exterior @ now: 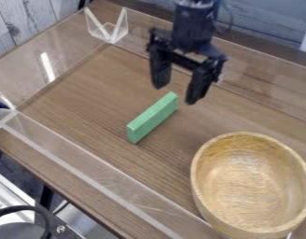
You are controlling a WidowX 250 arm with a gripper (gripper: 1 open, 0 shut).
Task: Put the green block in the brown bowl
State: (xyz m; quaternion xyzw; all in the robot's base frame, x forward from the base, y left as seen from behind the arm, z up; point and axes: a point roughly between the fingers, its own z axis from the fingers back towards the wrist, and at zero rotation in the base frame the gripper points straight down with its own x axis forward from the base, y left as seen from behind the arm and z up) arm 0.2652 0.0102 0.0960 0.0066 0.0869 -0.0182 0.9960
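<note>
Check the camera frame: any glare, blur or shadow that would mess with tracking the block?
Camera view: the gripper is slightly motion-smeared, jaws open; white glare streaks run along the clear barrier at left; the green block is sharp, evenly lit, with faint shadow; the brown bowl is cut off at the lower right edge.
</note>
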